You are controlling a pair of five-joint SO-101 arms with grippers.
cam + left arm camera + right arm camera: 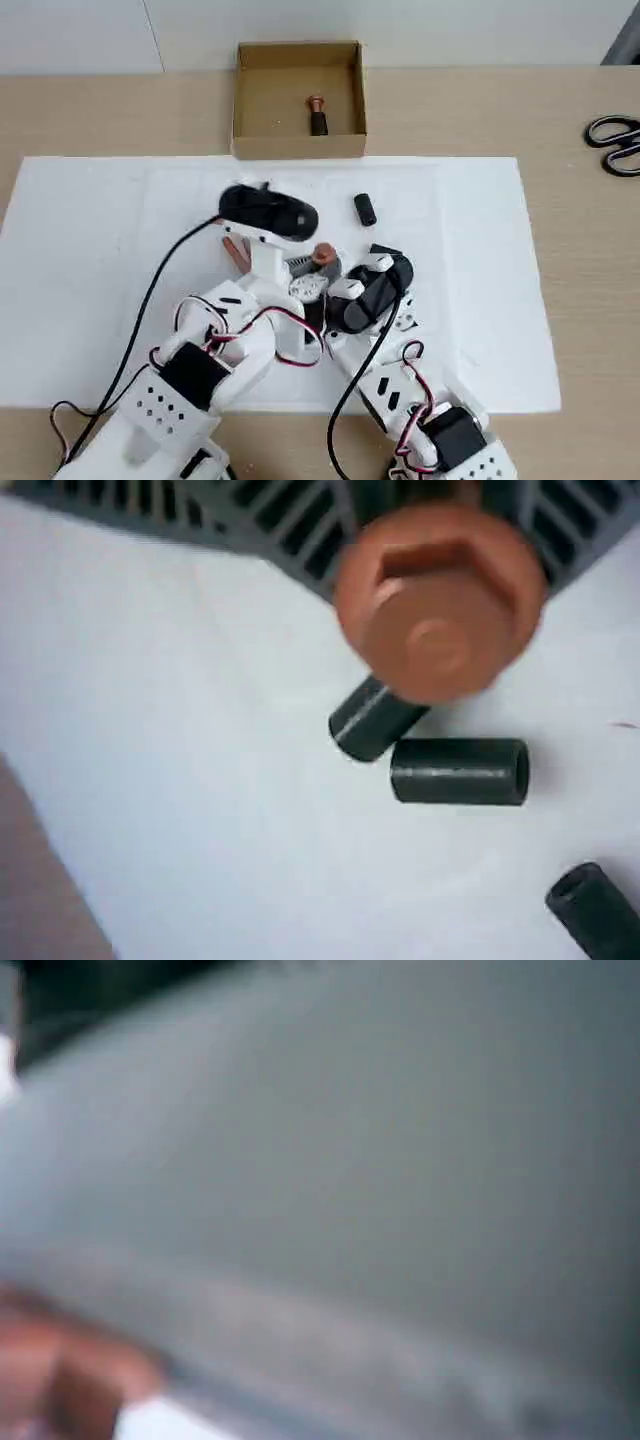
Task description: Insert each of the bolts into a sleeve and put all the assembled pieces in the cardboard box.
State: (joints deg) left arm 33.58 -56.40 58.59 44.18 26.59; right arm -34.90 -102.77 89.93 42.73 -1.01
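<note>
pinching orange bolt (440,605) btwn l claw (440,520) jaws, black sleeve (460,770) nearby; r claw (330,280): can't tell.

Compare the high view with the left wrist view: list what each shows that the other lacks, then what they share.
High view adds: the cardboard box holding one assembled piece, and scissors on the table. Left wrist view adds: extra black sleeves lying close together. Shared: the copper bolt and the white sheet.

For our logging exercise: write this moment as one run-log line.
cardboard box: one assembled piece | white sheet: bolt at middle, loose sleeve nearer box
</note>
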